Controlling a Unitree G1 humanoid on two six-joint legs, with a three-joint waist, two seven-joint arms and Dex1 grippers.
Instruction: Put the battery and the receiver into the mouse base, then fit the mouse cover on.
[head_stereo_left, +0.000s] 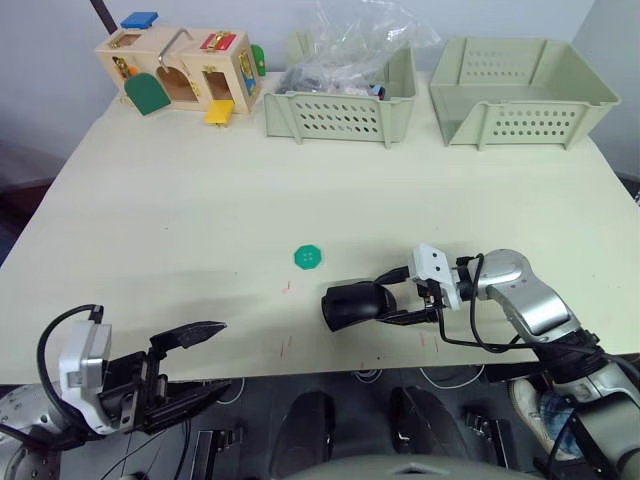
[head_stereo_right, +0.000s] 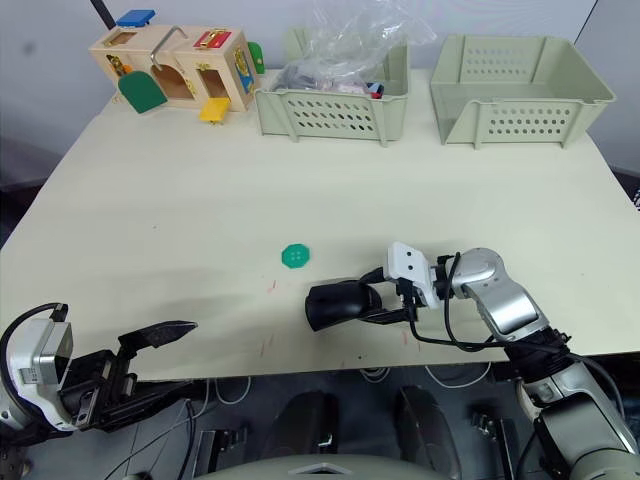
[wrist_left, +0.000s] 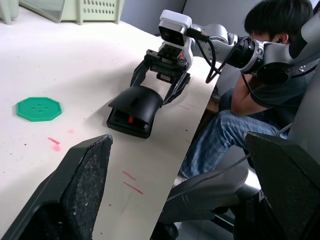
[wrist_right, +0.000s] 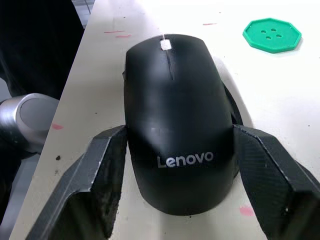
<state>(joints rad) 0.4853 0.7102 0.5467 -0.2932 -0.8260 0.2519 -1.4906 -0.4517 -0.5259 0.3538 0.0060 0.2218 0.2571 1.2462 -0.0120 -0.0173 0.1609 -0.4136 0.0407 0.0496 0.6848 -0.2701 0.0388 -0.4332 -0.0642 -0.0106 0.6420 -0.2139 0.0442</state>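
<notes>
Smooth curved black plastic mouse cover (wrist_right: 172, 120) with a Lenovo logo sits on top of the black oval mouse base (wrist_left: 131, 122), red scroll wheel peeking at the front under the cover in my left wrist view; the pair lies on the cream tabletop (head_stereo_left: 200, 200) near its front edge, a little right of centre. Cover looks slightly raised at the wheel end, cannot tell if fully seated. My right gripper (head_stereo_left: 400, 297) straddles the rear of the mouse, its two black fingers (wrist_right: 100, 170) spread apart on either flank, touching or just beside the cover's sides; not clearly clamped. Green octagonal disc with four holes (head_stereo_left: 308, 258) lies at about 11 o'clock from the mouse, near but apart. Small red marks dot the tabletop around it. My left gripper (head_stereo_left: 190, 365) hangs at the table's front edge, at about 8 o'clock from the mouse and well apart, fingers wide open, holding nothing. At the far side of the table: pale green perforated plastic basket (head_stereo_left: 340, 115) stuffed with a clear plastic bag (head_stereo_left: 355, 40) at 12 o'clock, another pale green perforated basket (head_stereo_left: 520, 95) at 1 o'clock, and a wooden latch-box toy with coloured doors (head_stereo_left: 180, 72) at 11 o'clock. A person (wrist_left: 270, 65) in jeans sits beyond the table edge, in my left wrist view.
</notes>
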